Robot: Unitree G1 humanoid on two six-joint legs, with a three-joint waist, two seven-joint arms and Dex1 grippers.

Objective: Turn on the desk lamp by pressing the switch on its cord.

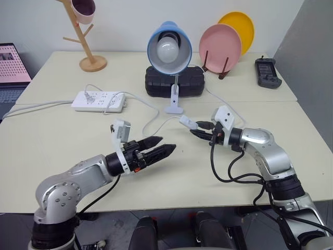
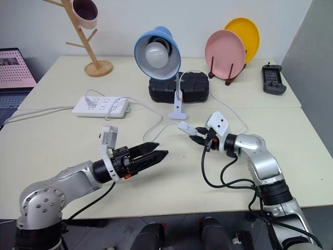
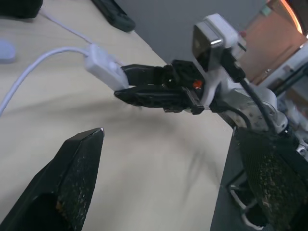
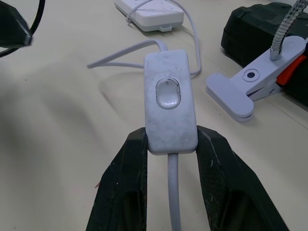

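Note:
The desk lamp (image 1: 169, 48), with a light-blue shade and a white globe bulb, stands on its white clip base (image 1: 174, 108) at mid-table; the bulb looks unlit. Its thin white cord (image 1: 156, 117) loops forward to the small white switch (image 4: 168, 103), which is lifted off the table. My right gripper (image 1: 202, 133) is shut on the near end of the switch, one black finger (image 4: 127, 178) on each side, with the rocker button facing up and uncovered. My left gripper (image 1: 164, 146) hovers open to the left of the switch, pointing at it, a short gap away.
A white power strip (image 1: 99, 100) lies at the left with its thicker cable. Behind the lamp sits a black case (image 1: 174, 82). Pink and yellow plates (image 1: 220, 48) stand on a rack at the back right beside a black controller (image 1: 267, 73). A wooden mug tree (image 1: 86, 41) stands at the back left.

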